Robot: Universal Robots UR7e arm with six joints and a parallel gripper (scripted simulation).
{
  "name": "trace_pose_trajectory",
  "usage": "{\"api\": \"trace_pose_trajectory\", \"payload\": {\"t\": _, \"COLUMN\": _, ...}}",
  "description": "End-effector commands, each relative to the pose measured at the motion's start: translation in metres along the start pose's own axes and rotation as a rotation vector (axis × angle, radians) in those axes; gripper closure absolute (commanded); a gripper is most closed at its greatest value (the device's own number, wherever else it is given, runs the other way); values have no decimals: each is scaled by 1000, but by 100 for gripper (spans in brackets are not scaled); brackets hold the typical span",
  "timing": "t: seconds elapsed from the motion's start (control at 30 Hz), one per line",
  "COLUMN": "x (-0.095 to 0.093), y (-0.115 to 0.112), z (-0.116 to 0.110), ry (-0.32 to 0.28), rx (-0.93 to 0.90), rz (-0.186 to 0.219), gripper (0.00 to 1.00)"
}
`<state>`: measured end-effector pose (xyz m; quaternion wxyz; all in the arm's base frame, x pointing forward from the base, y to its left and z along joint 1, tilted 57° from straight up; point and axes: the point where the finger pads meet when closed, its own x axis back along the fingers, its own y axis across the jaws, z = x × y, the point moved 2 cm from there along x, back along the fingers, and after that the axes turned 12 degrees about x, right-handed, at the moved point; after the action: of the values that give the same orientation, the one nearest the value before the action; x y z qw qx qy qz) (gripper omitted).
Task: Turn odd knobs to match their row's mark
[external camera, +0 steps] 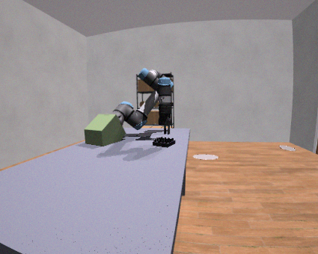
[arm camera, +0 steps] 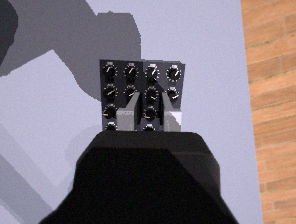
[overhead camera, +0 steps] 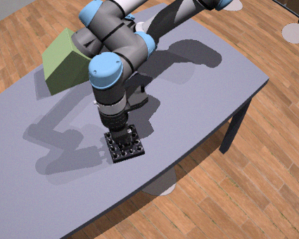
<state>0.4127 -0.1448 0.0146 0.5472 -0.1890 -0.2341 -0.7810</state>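
Note:
The black knob box (overhead camera: 129, 157) (external camera: 164, 144) (arm camera: 141, 83) stands on the table. My gripper (external camera: 167, 132) (arm camera: 150, 102) is partly open and empty, its fingertips above the box. In the wrist view the fingers flank the second-row, third-column knob (arm camera: 152, 95), whose line points lower right. Its row neighbours (arm camera: 110, 93) (arm camera: 130, 92) point upper right; the right-hand knob (arm camera: 173, 94) points roughly right. The top-row knobs (arm camera: 109, 72) (arm camera: 174, 74) point upper right. Third-row knobs (arm camera: 109, 113) (arm camera: 150, 114) point left. Fingers and gripper body hide other knobs; printed names are unreadable, and no socket shows.
A green slant-topped block (overhead camera: 62, 57) (external camera: 102, 131) stands on the table (overhead camera: 201, 116) (external camera: 102, 194) beside the arm. The table's long edge runs near the box. Arm shadows fall across the table around the box.

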Motion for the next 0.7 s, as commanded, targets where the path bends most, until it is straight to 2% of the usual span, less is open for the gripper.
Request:
{"api": "trace_pose_trajectory", "payload": {"t": 0.0, "x": 1, "y": 0, "z": 0, "ry": 0, "rx": 0, "rz": 0, "gripper": 54}}
{"api": "trace_pose_trajectory", "payload": {"t": 0.67, "x": 2, "y": 0, "z": 0, "ry": 0, "rx": -14, "rz": 0, "gripper": 54}}
